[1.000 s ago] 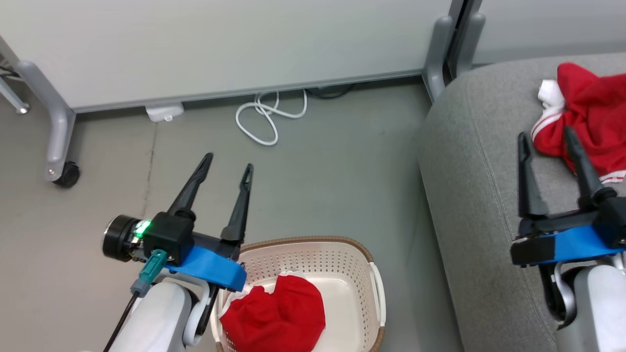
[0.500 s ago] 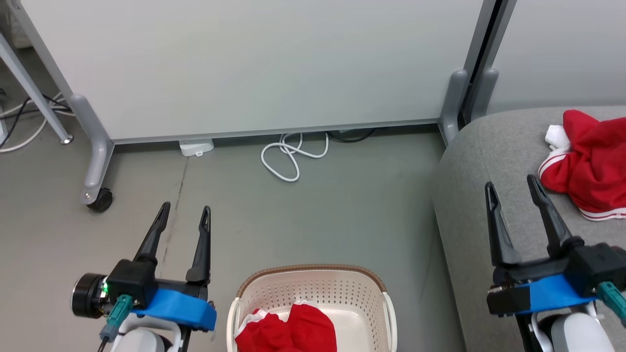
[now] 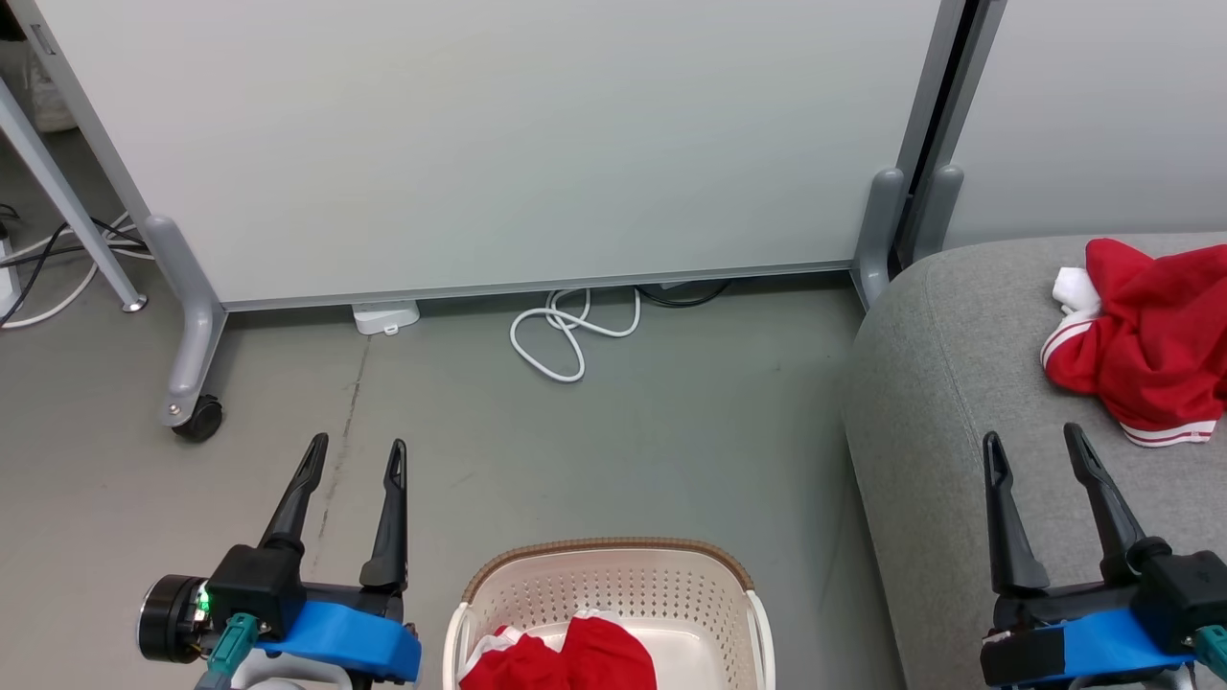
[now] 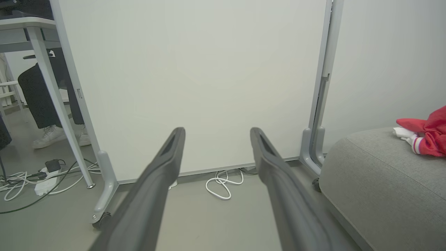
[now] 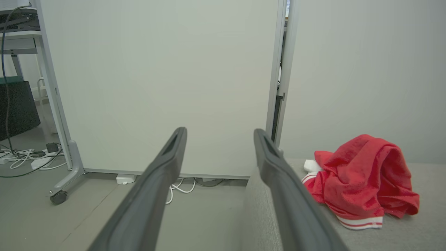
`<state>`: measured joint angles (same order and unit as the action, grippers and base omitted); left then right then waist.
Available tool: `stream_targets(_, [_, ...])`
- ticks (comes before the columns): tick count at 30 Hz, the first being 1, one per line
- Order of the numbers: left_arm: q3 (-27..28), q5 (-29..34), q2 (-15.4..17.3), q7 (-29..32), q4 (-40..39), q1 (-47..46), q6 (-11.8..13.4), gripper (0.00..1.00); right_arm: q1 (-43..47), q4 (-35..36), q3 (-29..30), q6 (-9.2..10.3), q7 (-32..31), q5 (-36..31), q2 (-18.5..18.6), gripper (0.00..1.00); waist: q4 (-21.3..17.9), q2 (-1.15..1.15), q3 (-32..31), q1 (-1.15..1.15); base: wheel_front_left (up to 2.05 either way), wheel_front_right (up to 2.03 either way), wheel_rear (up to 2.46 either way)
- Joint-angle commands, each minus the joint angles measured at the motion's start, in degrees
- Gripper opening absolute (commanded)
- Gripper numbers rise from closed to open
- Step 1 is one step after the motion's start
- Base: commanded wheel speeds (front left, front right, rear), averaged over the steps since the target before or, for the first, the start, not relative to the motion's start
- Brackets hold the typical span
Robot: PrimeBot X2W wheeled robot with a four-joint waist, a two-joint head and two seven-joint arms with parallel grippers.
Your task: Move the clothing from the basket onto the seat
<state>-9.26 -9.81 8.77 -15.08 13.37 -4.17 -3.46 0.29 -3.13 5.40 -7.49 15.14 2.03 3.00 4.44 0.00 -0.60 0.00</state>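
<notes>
- A red garment (image 3: 1145, 355) already lies crumpled on the grey seat (image 3: 939, 402), at the right edge of the head view, with its white striped trim showing at its left and lower edges; the right wrist view shows it as a heap at the lower right
- A second red garment (image 3: 575, 661) sits in the basket (image 3: 613, 575) at the bottom centre of the head view; the frame's lower edge cuts it off, so its full size cannot be told
- Judged from this, the task is about half done: one piece is on the seat, and one is left to lift out and carry across
- The basket stands on the floor (image 3: 623, 450) near the seat's left side, with a strip of bare floor between them
- The left gripper (image 3: 358, 444) is at the lower left of the head view, just left of the basket and over bare floor; its fingers are spread and hold nothing, and the left wrist view shows the clear gap between them
- The right gripper (image 3: 1030, 434) is at the lower right, over the seat, fingers likewise spread and empty, below the delivered garment and apart from it
- Farther up the frame, a white cable (image 3: 566, 335) lies looped on the floor at the foot of a pale partition (image 3: 498, 144)
</notes>
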Motion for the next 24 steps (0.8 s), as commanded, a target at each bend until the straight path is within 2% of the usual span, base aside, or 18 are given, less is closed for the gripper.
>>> stream_targets(1, [0.4,0.3,-0.1,-0.1,-0.1,0.3,-0.2,1.0,0.9,0.1,0.0,-0.01,0.0,0.3,-0.1,1.0,0.0,0.0,0.0,0.0,0.0,0.0,0.0])
stream_targets(17, [2.4,2.3,-1.5,-0.1,0.3,0.7,-1.8,1.0,1.5,-0.4,-0.1,-0.01,0.0,1.7,-0.1,1.0,-0.1,0.0,-0.2,0.0,0.0,0.0,0.0])
stream_targets(24, [0.4,4.2,-0.6,-0.1,1.4,-2.3,-2.9,1.0,0.5,-0.2,-0.2,-0.01,0.0,1.5,-0.1,1.0,-0.2,0.0,0.7,0.0,0.0,0.0,0.0])
